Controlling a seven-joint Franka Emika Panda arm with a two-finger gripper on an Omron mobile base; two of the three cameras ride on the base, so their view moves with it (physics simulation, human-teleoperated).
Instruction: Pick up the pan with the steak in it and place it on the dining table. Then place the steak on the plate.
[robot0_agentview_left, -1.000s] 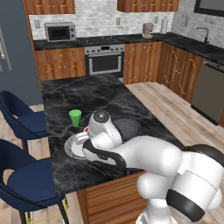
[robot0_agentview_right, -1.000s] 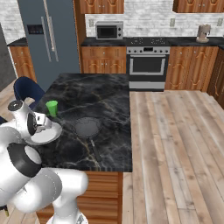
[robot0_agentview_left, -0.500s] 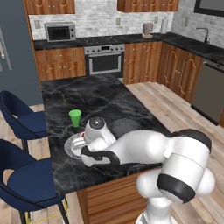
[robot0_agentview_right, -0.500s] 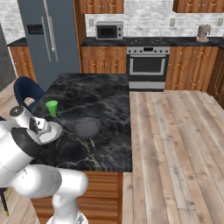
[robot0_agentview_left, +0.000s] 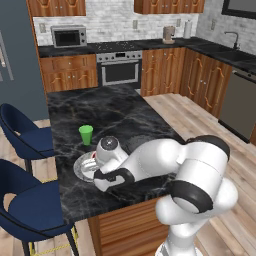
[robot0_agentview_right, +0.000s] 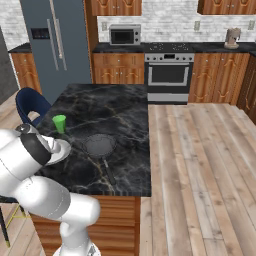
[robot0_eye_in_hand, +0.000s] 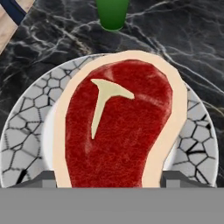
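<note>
Directly ahead of your gripper (robot0_eye_in_hand: 108, 186), the steak (robot0_eye_in_hand: 119, 127) fills the hand view, lying flat over the plate (robot0_eye_in_hand: 26, 135), whose cracked-pattern rim shows to both sides. Its long axis runs from the fingers away toward the green cup (robot0_eye_in_hand: 112, 14), leaning slightly to one side, so you are looking down its length, not across it. Your fingers (robot0_eye_in_hand: 43, 178) stand spread at the near end, one at each flank of the meat; whether they press its sides you cannot tell, so treat the steak as set on the plate but not surely let go.

From the right base view, the pan (robot0_agentview_right: 99, 145) sits empty on the dining table (robot0_agentview_right: 125, 112), just beside the plate (robot0_agentview_right: 61, 151), handle pointing toward the table's near edge. Your next move is probably a straight lift away from the plate; watch that the meat does not drag up with you.
</note>
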